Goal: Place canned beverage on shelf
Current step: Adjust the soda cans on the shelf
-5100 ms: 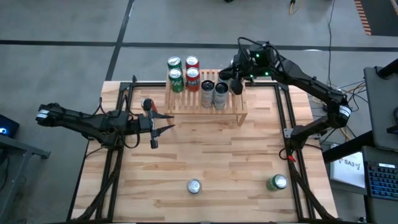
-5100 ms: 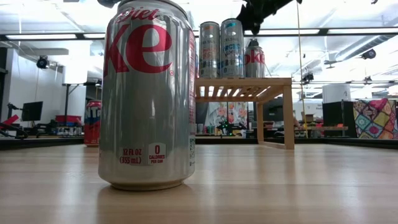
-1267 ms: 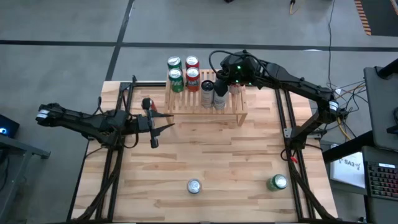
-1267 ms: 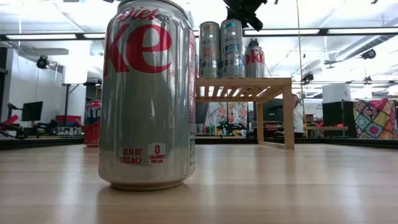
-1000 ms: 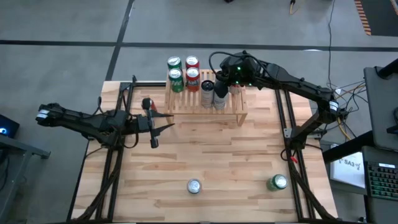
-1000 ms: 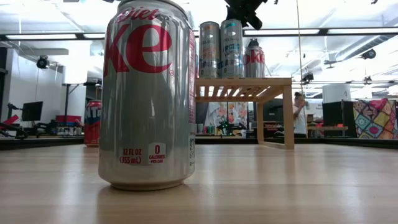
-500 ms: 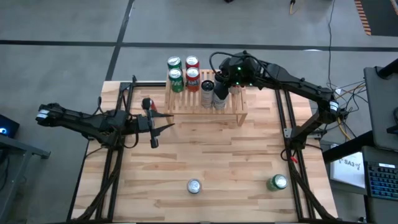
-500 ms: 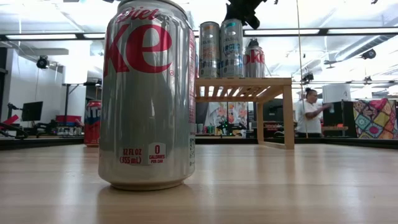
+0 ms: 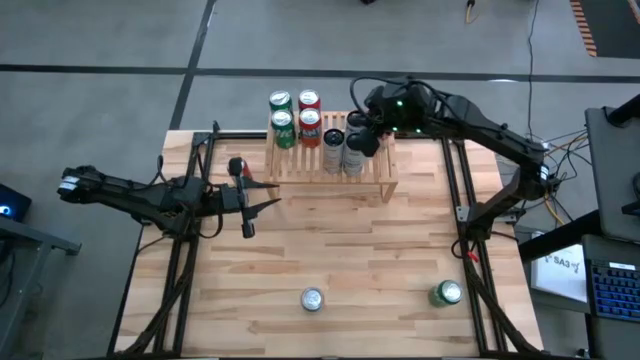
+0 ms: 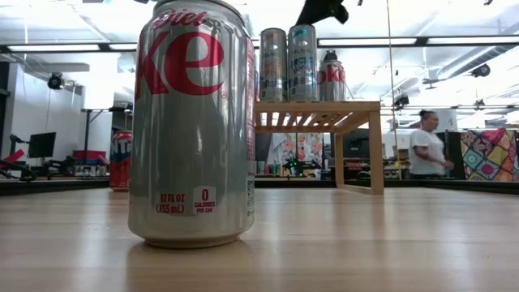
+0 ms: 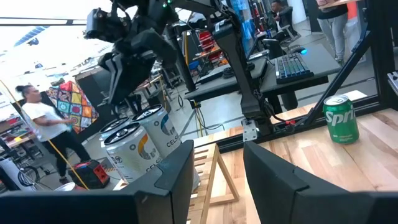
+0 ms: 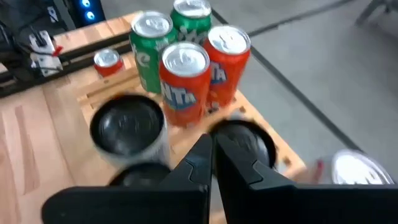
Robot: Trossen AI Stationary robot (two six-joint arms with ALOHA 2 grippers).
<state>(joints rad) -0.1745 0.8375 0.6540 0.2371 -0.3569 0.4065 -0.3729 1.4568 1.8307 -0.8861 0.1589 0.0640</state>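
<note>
Table (image 9: 330, 250), shelf (image 9: 330, 170) under right claw (image 9: 362, 139)

The right gripper (image 9: 362, 140), jaws closed and empty, has shifted rightward and lifted above the silver cans (image 9: 343, 148) on the shelf (image 9: 385, 178). A person (image 10: 425, 146) has walked farther right in the background.

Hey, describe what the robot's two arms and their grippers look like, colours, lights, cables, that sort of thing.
Both arms are slim, black and jointed. The left arm has a white band near its outer end, and its gripper has two thin dark fingers. The right arm shows green lights near the wrist and black cable loops; its gripper has flat, wedge-shaped black fingers.
</note>
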